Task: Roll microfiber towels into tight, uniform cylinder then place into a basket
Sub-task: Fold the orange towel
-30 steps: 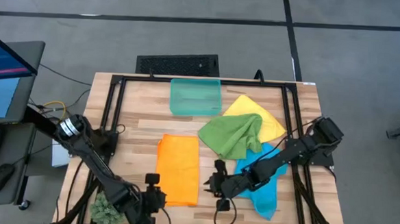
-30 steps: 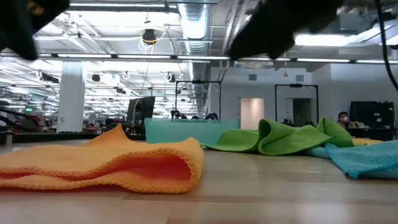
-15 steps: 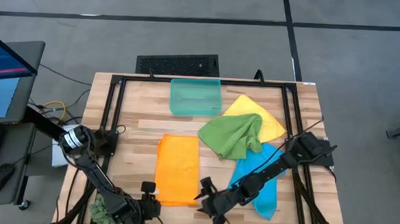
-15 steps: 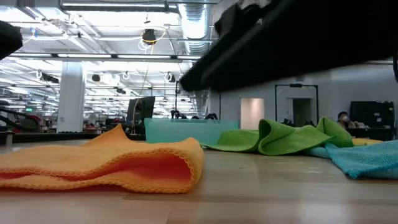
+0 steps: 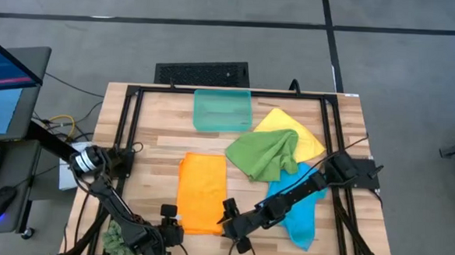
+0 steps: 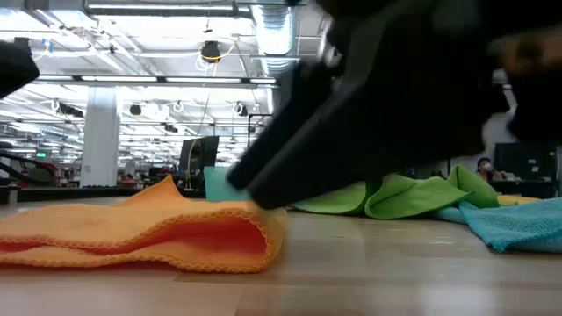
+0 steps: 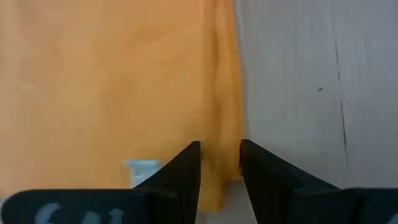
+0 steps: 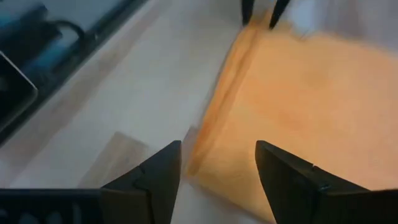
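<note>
At the near edge of the table, both grippers have closed in on the orange towel [image 5: 202, 193].

From above, the right gripper [image 5: 228, 219] has moved down and nearer to the orange towel's near right corner; the left gripper [image 5: 168, 226] waits at its near left corner, and the basket [image 5: 222, 110] sits at the far side. At table height, a dark arm now blocks the middle. The left wrist view shows narrow jaws over the towel's edge, not yet gripping. The right wrist view shows its jaws spread wide above the corner. Rolling looks about to begin.
</note>
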You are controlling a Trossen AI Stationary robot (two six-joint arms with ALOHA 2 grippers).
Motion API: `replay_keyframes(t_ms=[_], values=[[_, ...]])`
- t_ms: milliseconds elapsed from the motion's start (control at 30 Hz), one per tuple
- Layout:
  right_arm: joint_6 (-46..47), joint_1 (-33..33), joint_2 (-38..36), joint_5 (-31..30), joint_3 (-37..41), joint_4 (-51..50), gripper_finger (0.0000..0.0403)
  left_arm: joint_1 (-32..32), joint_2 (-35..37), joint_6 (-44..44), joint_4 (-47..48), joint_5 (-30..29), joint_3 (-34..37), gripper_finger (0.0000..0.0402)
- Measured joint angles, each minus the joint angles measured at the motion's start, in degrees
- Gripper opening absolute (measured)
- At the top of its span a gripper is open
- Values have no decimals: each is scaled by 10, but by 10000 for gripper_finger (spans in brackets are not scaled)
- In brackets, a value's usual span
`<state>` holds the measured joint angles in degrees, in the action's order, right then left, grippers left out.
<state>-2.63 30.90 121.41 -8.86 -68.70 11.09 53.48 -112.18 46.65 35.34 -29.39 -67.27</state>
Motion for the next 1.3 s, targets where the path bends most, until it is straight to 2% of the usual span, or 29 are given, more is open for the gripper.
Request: replay_keyframes(t_ms=[367,533,700,967,1200,1300], values=[[16,-3,-1,1,1,-18,213,2,-12,63,-2,-30,-1,105],[38,-6,14,2,-1,-15,188,-1,-13,93,-7,-35,-1,70],[59,-6,26,2,-2,-5,136,-2,-15,88,-8,-44,0,10],[56,6,18,-4,-2,-13,16,-3,-16,79,-6,-38,-11,3],[58,12,-19,-2,0,-45,25,-3,-17,34,60,-24,-95,1],[74,19,-34,-2,-2,-40,15,-3,-17,18,72,-24,-130,1]])
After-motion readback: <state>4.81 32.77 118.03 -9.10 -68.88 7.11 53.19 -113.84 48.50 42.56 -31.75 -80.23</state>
